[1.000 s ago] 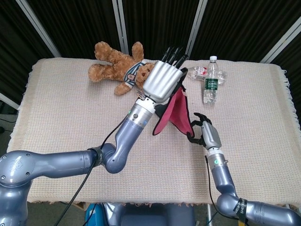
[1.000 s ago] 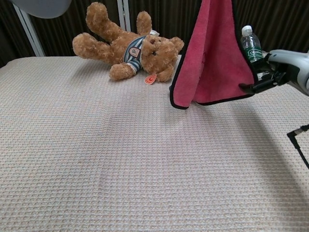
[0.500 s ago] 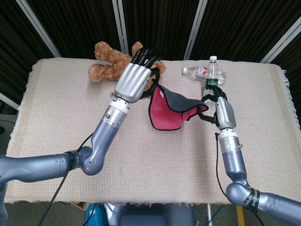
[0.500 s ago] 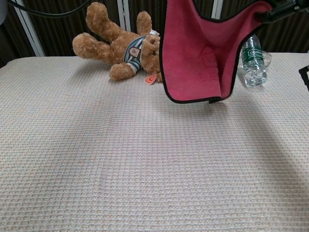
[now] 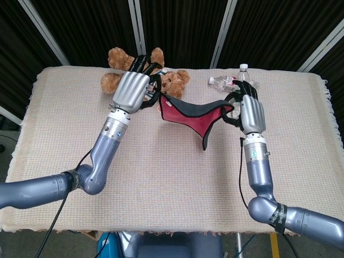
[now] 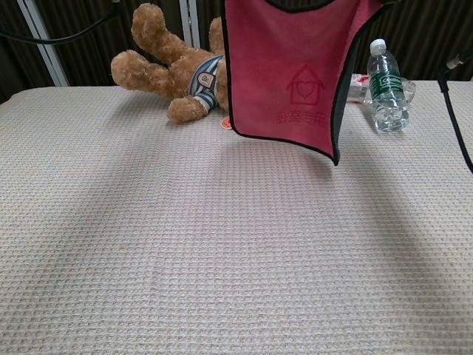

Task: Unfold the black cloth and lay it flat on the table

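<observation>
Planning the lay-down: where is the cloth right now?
The cloth hangs stretched between the left hand and right hand, above the table's far middle, in front of the teddy bear.

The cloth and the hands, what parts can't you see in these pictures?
- Chest view: the cloth top edge and both hands are cut off by the picture's top edge.
- Head view: the left hand and right hand cover the corners they grip.
- Chest view: the cloth hides the teddy bear face.

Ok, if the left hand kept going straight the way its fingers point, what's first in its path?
Likely the dark curtain behind the table: the left hand, gripping the cloth, points toward it, above the teddy bear.
</observation>
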Tool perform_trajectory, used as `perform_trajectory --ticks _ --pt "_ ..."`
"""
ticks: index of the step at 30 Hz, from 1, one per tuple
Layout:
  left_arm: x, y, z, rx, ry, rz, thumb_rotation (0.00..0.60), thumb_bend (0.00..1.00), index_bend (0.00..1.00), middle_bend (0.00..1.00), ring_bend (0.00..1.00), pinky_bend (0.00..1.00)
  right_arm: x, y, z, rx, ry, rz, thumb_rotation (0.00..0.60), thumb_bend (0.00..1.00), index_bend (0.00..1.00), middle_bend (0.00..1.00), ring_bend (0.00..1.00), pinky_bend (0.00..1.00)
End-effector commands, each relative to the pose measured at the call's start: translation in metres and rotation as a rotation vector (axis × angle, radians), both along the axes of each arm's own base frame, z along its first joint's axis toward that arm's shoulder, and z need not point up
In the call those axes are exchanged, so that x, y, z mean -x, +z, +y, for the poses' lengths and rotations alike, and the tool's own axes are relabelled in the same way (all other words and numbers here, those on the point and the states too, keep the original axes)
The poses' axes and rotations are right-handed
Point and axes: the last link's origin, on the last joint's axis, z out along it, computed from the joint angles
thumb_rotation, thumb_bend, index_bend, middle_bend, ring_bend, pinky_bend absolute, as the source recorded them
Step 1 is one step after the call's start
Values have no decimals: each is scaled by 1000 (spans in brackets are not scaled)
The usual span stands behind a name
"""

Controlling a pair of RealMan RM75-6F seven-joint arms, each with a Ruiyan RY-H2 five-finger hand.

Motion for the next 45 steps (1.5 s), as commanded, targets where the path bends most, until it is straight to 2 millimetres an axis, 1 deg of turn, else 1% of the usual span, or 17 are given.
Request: perform_trajectory --ticks 1,6,10,13,16,21,23,27,30,36,41,45 --pt "7 -7 7 7 19 -9 600 500 605 212 0 0 0 0 -10 19 -23 10 600 585 656 164 32 0" --pt "9 -17 13 10 26 -25 600 500 605 212 0 0 -1 3 -27 42 -43 11 600 585 656 164 34 0" --pt "8 -19 18 -8 26 -35 600 500 605 212 0 0 -3 6 -38 56 -43 20 600 586 656 164 34 0" --pt "8 -18 21 -17 31 -48 600 500 605 212 0 0 -1 7 -40 57 -38 28 600 585 656 164 34 0" --pt "12 -18 18 -11 31 -58 600 500 606 213 0 0 7 2 -36 32 -38 52 600 585 657 164 34 0" --pt "25 -24 -1 28 14 -73 600 500 606 213 0 0 31 -6 -19 -17 -57 94 600 586 663 164 34 0" --pt "32 -29 -14 66 11 -84 600 500 607 213 0 0 43 -10 -8 -40 -64 117 600 586 663 164 34 0" --pt "46 -39 -44 148 17 -117 600 500 608 213 0 0 60 -17 15 -83 -66 146 600 585 663 164 34 0" --pt "59 -46 -66 202 30 -144 600 500 610 214 0 0 68 -22 32 -113 -62 152 600 585 663 164 34 0" --pt "91 -63 -113 310 75 -170 600 500 611 215 0 0 84 -39 77 -189 -40 167 600 585 664 164 34 0" --pt "111 -77 -141 377 115 -187 600 500 609 216 0 0 92 -58 106 -248 -20 180 600 585 668 164 34 0" --pt "121 -86 -159 410 126 -188 600 500 609 216 0 0 96 -72 124 -289 -9 187 600 585 668 164 34 0"
